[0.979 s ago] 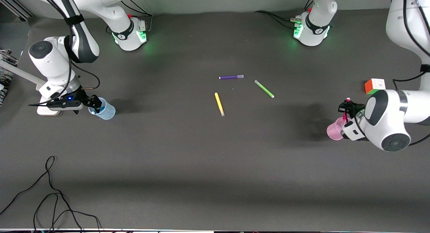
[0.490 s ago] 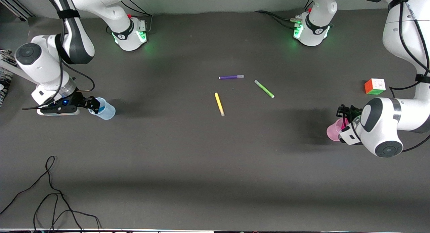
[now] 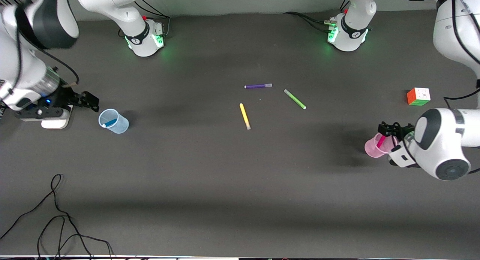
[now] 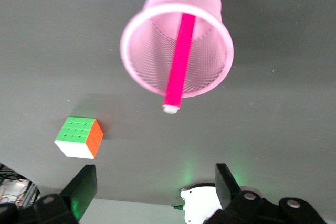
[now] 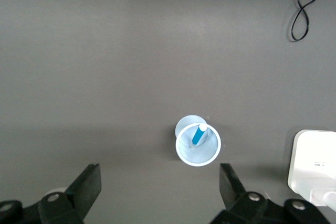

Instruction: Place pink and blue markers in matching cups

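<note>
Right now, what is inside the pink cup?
The pink marker stands tilted inside the pink cup, its end poking above the rim. Nothing else shows; the marker covers part of the bottom.

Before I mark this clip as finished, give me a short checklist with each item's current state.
1. Pink marker in the pink cup, tip leaning past the rim: ok.
2. Blue marker in the blue cup: ok.
3. Both cups upright on the table: ok.
4. Left gripper open, empty, over the pink cup: ok.
5. Right gripper open, empty, beside the blue cup: ok.
6. Yellow marker, green marker, purple marker lying loose mid-table: ok.
</note>
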Available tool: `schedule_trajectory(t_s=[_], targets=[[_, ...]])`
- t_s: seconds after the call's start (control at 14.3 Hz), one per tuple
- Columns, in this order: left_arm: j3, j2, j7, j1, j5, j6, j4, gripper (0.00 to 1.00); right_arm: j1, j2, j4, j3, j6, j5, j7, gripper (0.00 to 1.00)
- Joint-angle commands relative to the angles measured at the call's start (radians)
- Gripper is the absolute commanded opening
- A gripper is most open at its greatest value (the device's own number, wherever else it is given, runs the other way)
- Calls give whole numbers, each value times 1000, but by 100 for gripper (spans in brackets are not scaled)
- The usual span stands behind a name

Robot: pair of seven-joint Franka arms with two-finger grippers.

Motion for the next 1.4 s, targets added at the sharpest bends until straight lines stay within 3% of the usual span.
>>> schedule_trajectory(t_s=[0.0, 0.35, 0.63, 0.84, 0.98, 1.19, 1.33], targets=[[-2, -21, -45, -12, 2, -71, 78, 100, -119, -46, 37, 111, -71, 21, 4, 100], [-7, -193, -28, 6, -104, -17, 29, 100, -144, 43, 146, 133, -99, 31, -10, 100], [-5, -369, -28, 14, -147, 123, -112, 100, -147, 124, 209, 136, -125, 103, 3, 100], [-2, -498, -30, 14, -167, 216, -236, 100, -148, 162, 245, 136, -127, 108, 4, 100], [12, -543, -31, 3, -202, 229, -251, 100, -148, 160, 252, 136, -124, 111, 7, 100], [188, -583, -37, -186, -245, 227, -244, 100, -145, 115, 251, 136, -110, 114, 95, 100], [196, -593, -34, -208, -250, 215, -243, 100, -145, 98, 249, 136, -124, 113, 79, 100]])
